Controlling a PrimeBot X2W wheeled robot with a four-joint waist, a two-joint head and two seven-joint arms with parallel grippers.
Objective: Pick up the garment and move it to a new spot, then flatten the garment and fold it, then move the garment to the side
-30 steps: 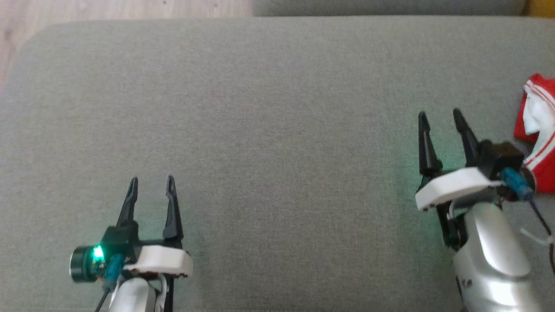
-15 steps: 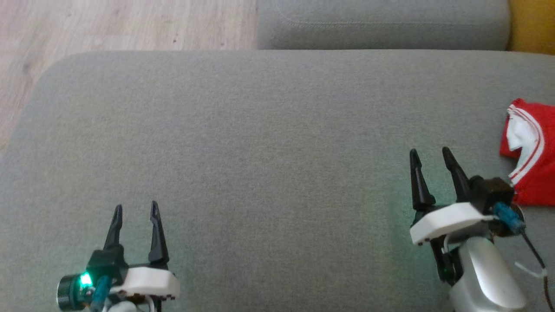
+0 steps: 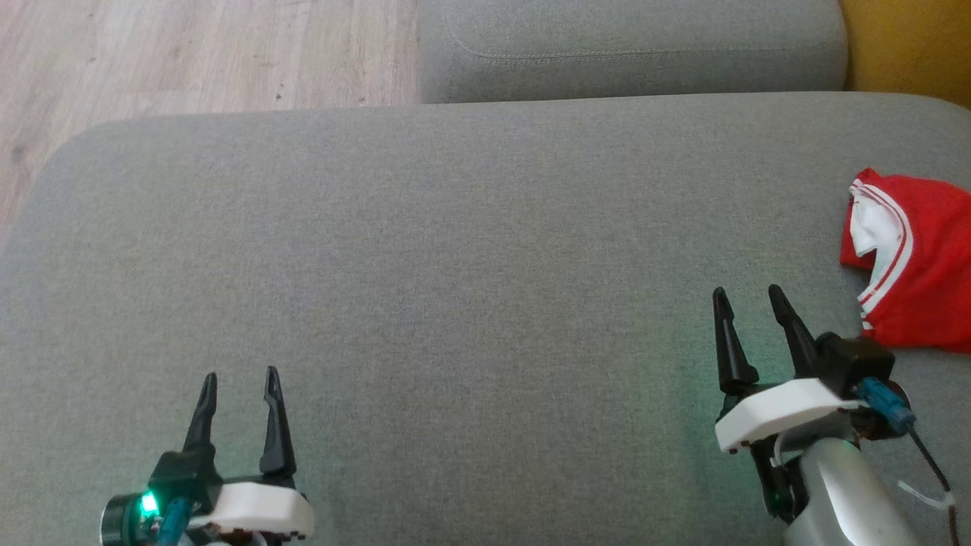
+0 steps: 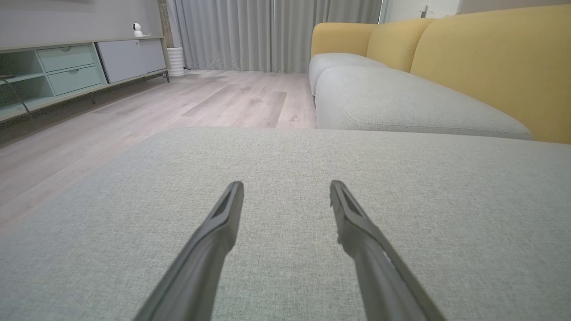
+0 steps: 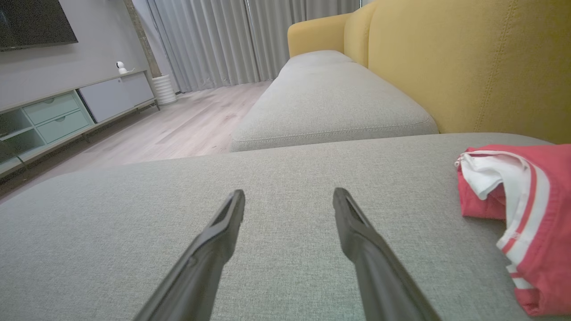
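The left gripper (image 3: 240, 375) and right gripper (image 3: 746, 297) are both spread wide and empty, and the red garment (image 3: 922, 273) lies bunched just right of the right gripper, so a grab might catch only one fold and slip.

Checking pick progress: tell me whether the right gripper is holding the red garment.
No: the right gripper stands open over the grey cushion, apart from the red and white garment lying beside it.

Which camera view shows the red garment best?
The right wrist view: the red garment is large and close, its white stripes and lining clear, though cut at the edge. The head view shows the garment smaller, at the right edge.
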